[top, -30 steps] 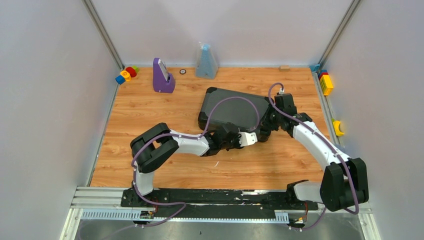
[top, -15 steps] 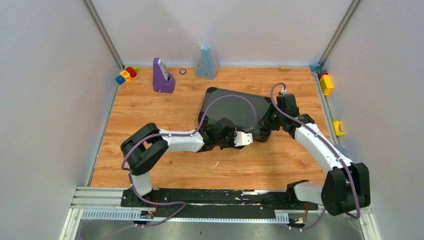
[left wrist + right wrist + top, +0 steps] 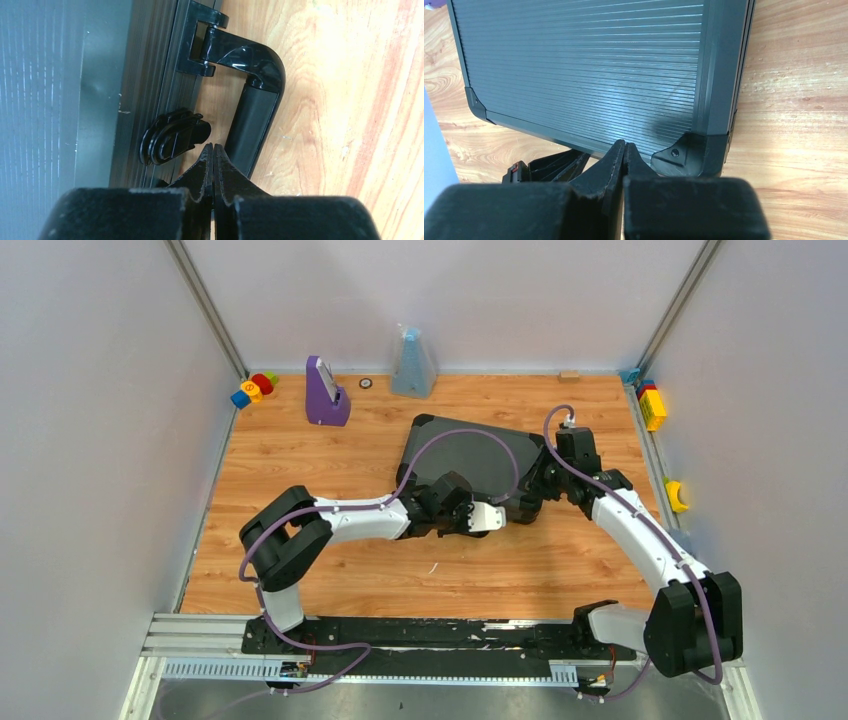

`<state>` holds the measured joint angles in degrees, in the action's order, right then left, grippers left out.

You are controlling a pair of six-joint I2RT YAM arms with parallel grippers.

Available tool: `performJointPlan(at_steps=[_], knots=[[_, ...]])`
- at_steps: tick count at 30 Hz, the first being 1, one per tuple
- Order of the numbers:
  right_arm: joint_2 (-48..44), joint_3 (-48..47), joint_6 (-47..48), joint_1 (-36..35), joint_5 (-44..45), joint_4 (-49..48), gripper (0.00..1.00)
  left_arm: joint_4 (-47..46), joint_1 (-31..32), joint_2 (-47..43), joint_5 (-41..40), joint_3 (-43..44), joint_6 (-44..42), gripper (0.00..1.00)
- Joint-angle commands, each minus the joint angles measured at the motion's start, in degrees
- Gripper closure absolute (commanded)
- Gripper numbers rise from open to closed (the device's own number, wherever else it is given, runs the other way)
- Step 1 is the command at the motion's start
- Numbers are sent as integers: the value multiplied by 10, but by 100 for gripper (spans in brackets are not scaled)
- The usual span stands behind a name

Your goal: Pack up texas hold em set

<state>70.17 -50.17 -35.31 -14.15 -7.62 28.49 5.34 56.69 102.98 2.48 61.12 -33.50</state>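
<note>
Purple stand (image 3: 326, 395) and toy blocks (image 3: 253, 388) sit well apart at the bench's (image 3: 300, 470) far left. The closed briefcase (image 3: 470, 455) lies mid-bench. The left gripper (image 3: 213, 149), pinched shut and empty, points between its latch (image 3: 172, 137) and handle (image 3: 257, 107), seemingly touching neither. The right gripper (image 3: 625, 146), also shut, is at a case corner. The left arm has drawn back slightly from a second ago.

The left arm (image 3: 365, 522) and the right arm (image 3: 630, 525) look alike: smooth white shell segments between bulky matte black joint housings, with a thin purple cable (image 3: 430, 444) looping loosely along each. Both are bolted to a long black mounting bar (image 3: 450, 630). The left hand (image 3: 213, 150) and the right hand (image 3: 625, 147) have black fingers tapering to thin, rough-edged tips from blocky black bodies.
</note>
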Motion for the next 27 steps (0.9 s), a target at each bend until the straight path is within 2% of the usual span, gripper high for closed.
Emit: performJointPlan(at_steps=[1, 8, 10, 17, 23, 27], knots=[[-16, 5, 8, 2, -4, -9, 100, -20, 0, 11, 3, 18, 3, 100], [-14, 8, 6, 3, -5, -10, 100, -49, 0, 47, -21, 15, 2, 100], [-15, 8, 5, 3, -6, -10, 100, -50, 1, 65, -54, 17, 0, 100], [-24, 17, 0, 3, 4, -9, 100, -175, 14, 45, -92, -49, 15, 100], [-134, 54, -2, 4, 54, -33, 100, -260, 37, 20, -163, -93, 23, 99], [-200, 68, 11, 3, 75, -40, 100, -234, 49, -49, -158, -98, 41, 96]])
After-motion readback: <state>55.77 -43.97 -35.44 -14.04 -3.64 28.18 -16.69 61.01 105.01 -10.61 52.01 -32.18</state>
